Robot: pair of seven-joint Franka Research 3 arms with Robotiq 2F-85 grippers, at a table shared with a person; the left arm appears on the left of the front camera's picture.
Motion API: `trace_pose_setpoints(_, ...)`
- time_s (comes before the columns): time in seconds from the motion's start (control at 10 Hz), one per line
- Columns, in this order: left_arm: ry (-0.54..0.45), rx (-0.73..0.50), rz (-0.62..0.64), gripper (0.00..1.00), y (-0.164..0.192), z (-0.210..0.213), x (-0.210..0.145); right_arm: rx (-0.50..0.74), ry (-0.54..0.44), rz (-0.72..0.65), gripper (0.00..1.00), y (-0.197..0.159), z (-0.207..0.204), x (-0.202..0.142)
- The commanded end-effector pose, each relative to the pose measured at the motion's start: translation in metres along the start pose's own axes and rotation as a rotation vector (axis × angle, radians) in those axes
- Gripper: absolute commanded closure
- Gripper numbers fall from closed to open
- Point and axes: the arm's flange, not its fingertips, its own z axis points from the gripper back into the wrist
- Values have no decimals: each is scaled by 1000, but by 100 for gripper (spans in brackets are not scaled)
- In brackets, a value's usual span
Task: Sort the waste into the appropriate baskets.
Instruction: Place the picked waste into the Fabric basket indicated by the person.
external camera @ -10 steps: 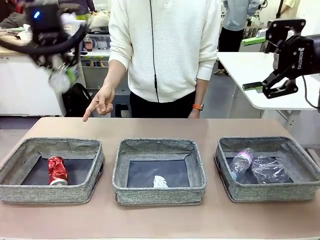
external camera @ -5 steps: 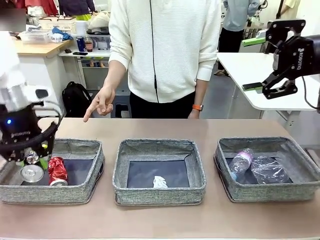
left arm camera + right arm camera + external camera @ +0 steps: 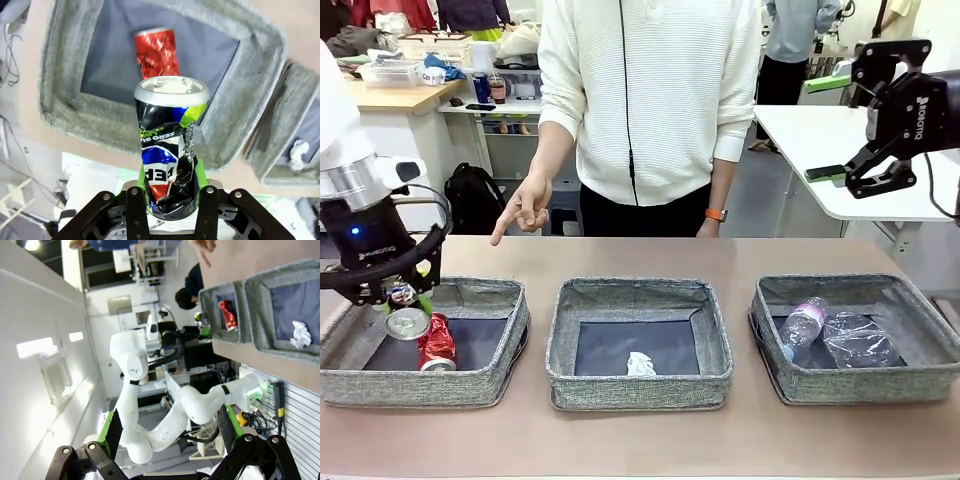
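Observation:
My left gripper is shut on the dark multicoloured can, hanging it top-down just over the left basket. The held can shows dented between the green pads of that gripper. Below it the red can lies on the basket's dark floor. In the middle basket is the paper ball. Inside the right basket are a small bottle and a crushed clear bottle. My right gripper hangs open, high at the right.
A person stands at the far edge, one hand pointing down toward the left side of the table. A white table stands behind my right arm. Bare brown tabletop runs in front of the baskets.
My left arm dropped from high at the upper left down to the left basket with the can, then shifted slightly right and up. The right arm stayed still.

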Motion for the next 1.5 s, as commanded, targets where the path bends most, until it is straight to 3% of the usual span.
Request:
trace_pose_setpoints(0.0,-33,-26,81,60,-7,-17,14,-4,9,20,0,1,1,1)
trace_pose_setpoints(0.3,-12,-61,78,60,-14,-20,20,-4,9,20,0,1,1,1)
trace_pose_setpoints(0.4,-19,-75,89,14,-15,-19,21,-4,9,20,0,1,1,1)
trace_pose_setpoints(0.5,-32,-72,84,3,-14,-19,22,-4,9,20,0,1,1,1)
trace_pose_setpoints(1.1,-46,-106,96,0,-15,-5,25,-4,9,20,0,1,1,1)
trace_pose_setpoints(1.2,-6,-145,89,0,-19,2,25,-4,9,20,0,1,1,1)
trace_pose_setpoints(1.4,213,-433,-22,0,-27,49,27,-4,9,20,0,1,1,1)
